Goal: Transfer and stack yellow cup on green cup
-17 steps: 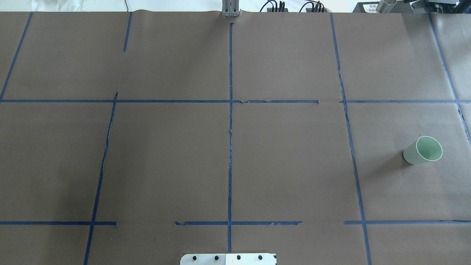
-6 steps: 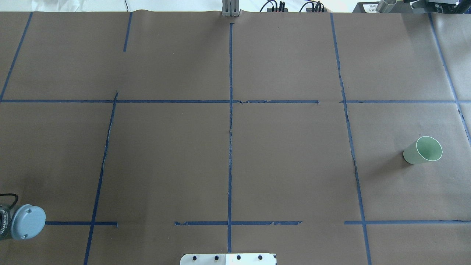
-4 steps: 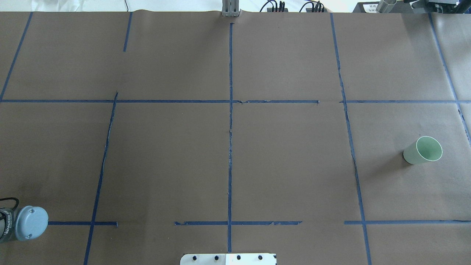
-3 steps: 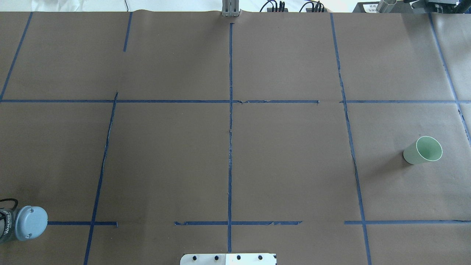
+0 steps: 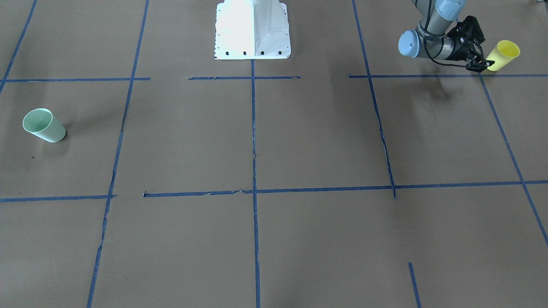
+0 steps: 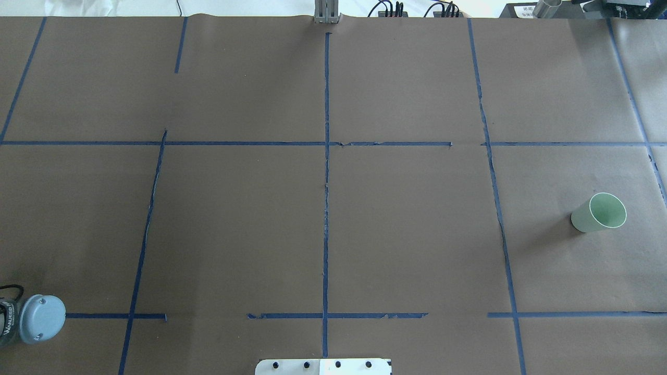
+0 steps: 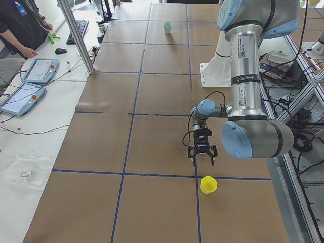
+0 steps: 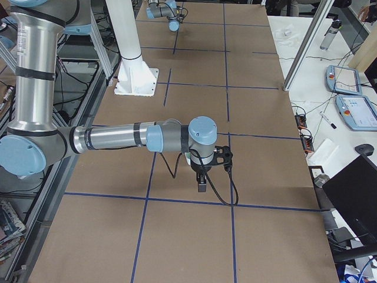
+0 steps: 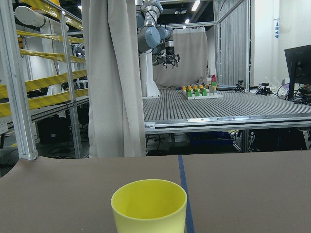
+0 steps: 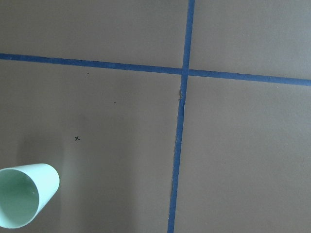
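Left end effector (image 7: 202, 156) hangs low over the desk (image 6: 234, 224), its axis about level and its two black fingers spread apart with nothing between them. The yellow cup (image 7: 208, 184) stands upright, mouth up, just ahead of the fingertips, and the exterior left view shows a strip of desk between cup and fingers. That cup sits near the desk's corner at the robot's left end, on the robot's side, beside a crossing of blue tape lines (image 6: 326, 208); the left wrist camera faces it squarely, the rim low in its view. Right end effector (image 8: 202, 187) points down above the desk toward the robot's right end; only the exterior right view shows it, so I cannot tell whether its fingers are apart or together. The green cup (image 6: 599, 212) stands upright near the desk's edge at the robot's right end, about midway between the robot's edge and the operators' edge, well apart from the yellow cup. As for writing, the left arm (image 7: 243, 61) carries a white label with a square code and a black band of small white print, both too small to read. In the overhead view, white capitals beside a blue-grey cap (image 6: 41, 325) seem to begin "WAN"; the rest is unclear. A person (image 7: 20, 25) stands past the operators' edge near two pendants (image 7: 38, 69).
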